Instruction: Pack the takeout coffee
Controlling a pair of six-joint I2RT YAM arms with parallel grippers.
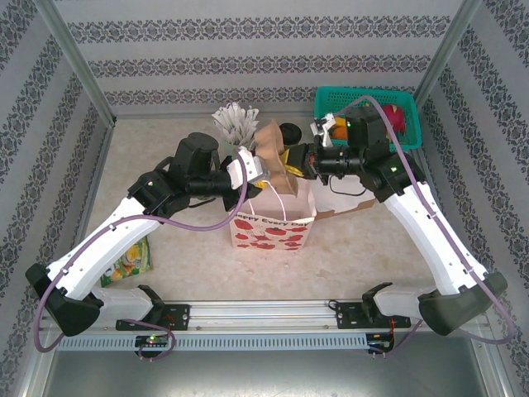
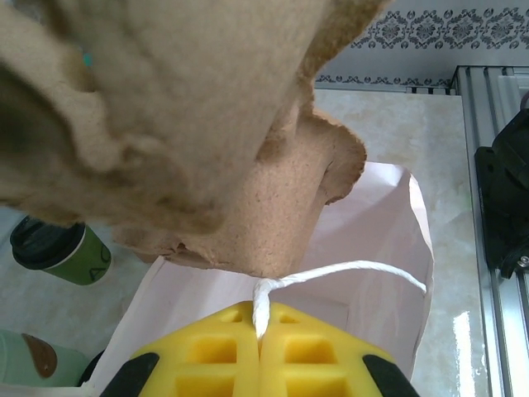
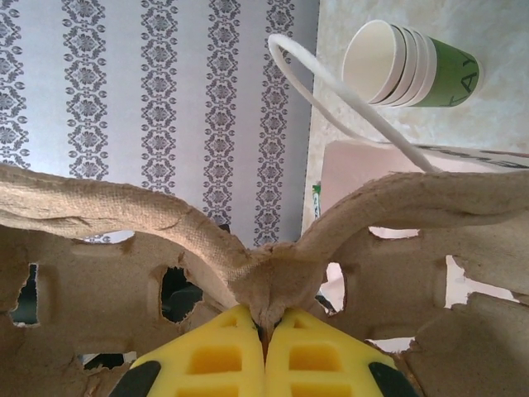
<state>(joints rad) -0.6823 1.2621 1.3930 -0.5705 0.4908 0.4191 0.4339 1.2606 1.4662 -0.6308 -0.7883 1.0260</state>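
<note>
A: What stands on the worktop (image 1: 364,248)?

B: The biggest thing is a white paper bag (image 1: 273,227) with red prints. It stands upright in the middle, between the two arms. At the far right there is a teal basket (image 1: 405,103).

A: And the brown thing above the bag?

B: That is a cup carrier (image 1: 271,141) of pressed pulp. It hangs over the far side of the bag's mouth. The right tool (image 3: 266,322) has its yellow fingers pressed together on the middle ridge of the carrier, so it pinches it.

A: What does the left tool do?

B: The left tool (image 2: 260,331) is also pressed together, and it pinches the white cord handle (image 2: 331,273) of the bag. The cord comes out between the two fingers.

A: Where is the takeout coffee?

B: The takeout coffee (image 2: 58,252), with its black lid and green band, stands on the worktop outside the bag, on its far side. From above, its lid (image 1: 290,132) shows just behind the carrier. No tool touches it.

A: Other cups?

B: A cup of sticks (image 1: 235,124) stands far left of the bag. The right wrist view shows a stack of cups (image 3: 409,62) beyond the bag. A green packet (image 1: 128,260) lies near left.
</note>
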